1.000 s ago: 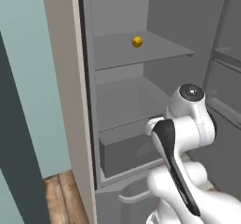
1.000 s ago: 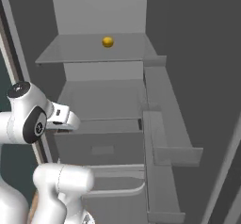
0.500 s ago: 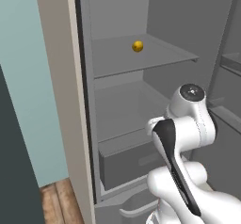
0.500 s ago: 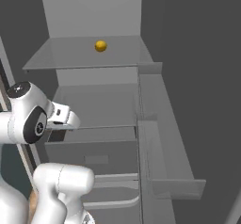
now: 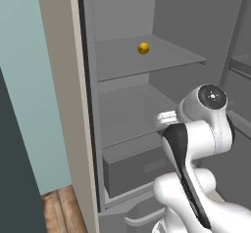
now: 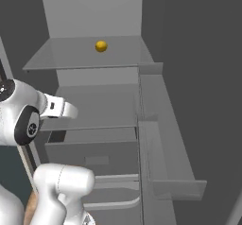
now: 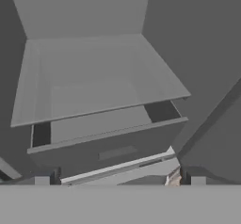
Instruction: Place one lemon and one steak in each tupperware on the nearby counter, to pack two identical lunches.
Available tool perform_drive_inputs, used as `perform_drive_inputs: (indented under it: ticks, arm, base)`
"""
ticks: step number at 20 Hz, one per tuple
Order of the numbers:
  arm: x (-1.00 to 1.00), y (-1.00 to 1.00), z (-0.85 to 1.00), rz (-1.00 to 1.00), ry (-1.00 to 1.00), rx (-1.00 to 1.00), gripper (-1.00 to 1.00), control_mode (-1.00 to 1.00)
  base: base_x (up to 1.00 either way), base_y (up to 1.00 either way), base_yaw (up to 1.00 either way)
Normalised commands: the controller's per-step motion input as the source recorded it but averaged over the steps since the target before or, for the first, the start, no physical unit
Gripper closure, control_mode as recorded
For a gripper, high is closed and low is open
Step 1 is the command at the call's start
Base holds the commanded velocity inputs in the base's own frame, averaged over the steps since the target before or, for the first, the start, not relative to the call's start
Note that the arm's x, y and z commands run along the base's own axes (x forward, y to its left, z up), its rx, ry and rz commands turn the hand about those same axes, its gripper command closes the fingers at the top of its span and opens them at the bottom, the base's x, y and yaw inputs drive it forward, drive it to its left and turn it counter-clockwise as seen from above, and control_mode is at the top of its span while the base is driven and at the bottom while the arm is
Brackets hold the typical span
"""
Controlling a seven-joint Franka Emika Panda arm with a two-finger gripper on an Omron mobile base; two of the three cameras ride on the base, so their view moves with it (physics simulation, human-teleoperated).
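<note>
Landmark used: the lemon's shelf.

Nearest, the gripper was seen in the hand view w/ its two dark tips well apart, nothing between them: jaws fully spread, nothing held. It was pointed at the drawer and the bare shelf over it, both below the lemon's shelf. In the base views the wrist was held below the lemon's shelf and nearer the camera, well apart from the fruit.

What changed vs. a second ago: the whole picture was shifted in both base views, so the base was judged to have been driven; the fridge interior and the door bins were framed differently, the lemon itself prob. not moved. Arm pose had changed too: wrist drawn back, gripper tilted up. Meaning: approach phase only, no pick begun, nothing packed.

Farthest, the lemon was sat on that shelf, toward its middle, apart from the walls. Roundish; long axis and pointing couldn't be told at this size.
</note>
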Motion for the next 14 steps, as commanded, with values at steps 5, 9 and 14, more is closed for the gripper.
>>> perform_drive_inputs:
  ticks: [5, 9, 14]
  arm:
    - [-0.05, 0.00, 0.70, -0.02, -0.20, 0.01, -1.00, -1.00]
    - [-0.05, -0.06, 0.69, 0.00, -0.04, 0.11, -1.00, -1.00]
    - [0.00, -0.03, 0.75, 0.00, 0.00, 0.08, -1.00, -1.00]
  base:
    - [0.00, 0.00, 0.00]
    - [0.00, 0.00, 0.00]
    - [0.00, 0.00, 0.00]
